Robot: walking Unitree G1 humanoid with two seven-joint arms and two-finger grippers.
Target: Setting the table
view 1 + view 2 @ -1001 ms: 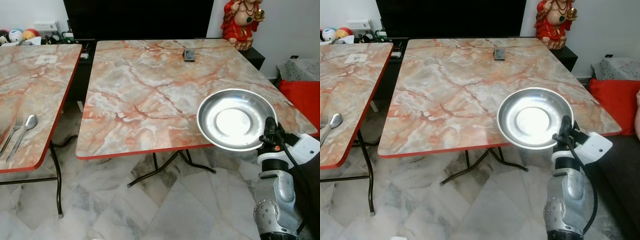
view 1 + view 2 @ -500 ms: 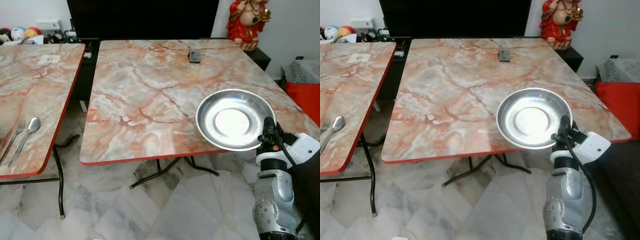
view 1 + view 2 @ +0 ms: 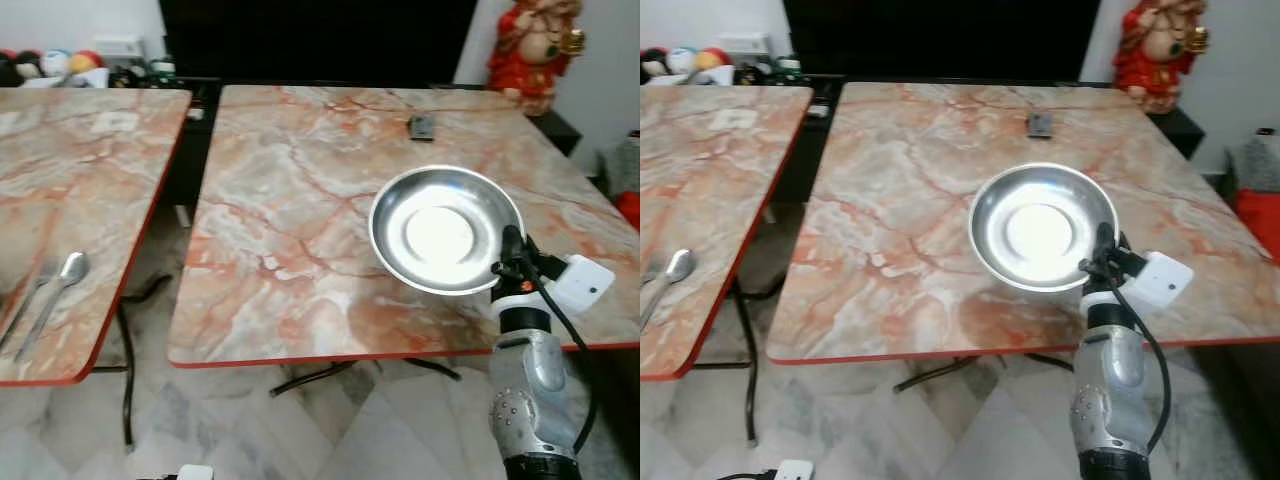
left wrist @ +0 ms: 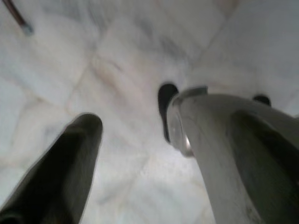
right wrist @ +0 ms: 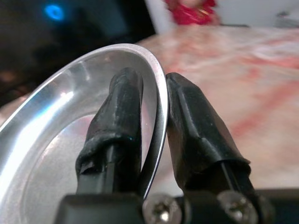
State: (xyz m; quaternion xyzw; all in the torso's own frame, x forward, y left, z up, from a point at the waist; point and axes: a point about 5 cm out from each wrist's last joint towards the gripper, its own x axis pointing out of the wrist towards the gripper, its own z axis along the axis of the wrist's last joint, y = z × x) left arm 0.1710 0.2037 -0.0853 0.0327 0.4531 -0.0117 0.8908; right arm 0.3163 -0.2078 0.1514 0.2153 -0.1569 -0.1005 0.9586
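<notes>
Marble table [image 3: 300, 210]: steel plate [image 3: 445, 228] pinched in R gripper [image 5: 152, 116].

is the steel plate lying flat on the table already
No, the right gripper pinches the steel plate by its rim and holds it tilted above the table.

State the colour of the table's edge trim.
Red, on the table; clearest in the left eye view.

Red figurine [image 3: 535, 45] at the far corner, small dark remote-like object [image 3: 422, 126] nearby, toys [image 3: 50, 65] far left.
</notes>
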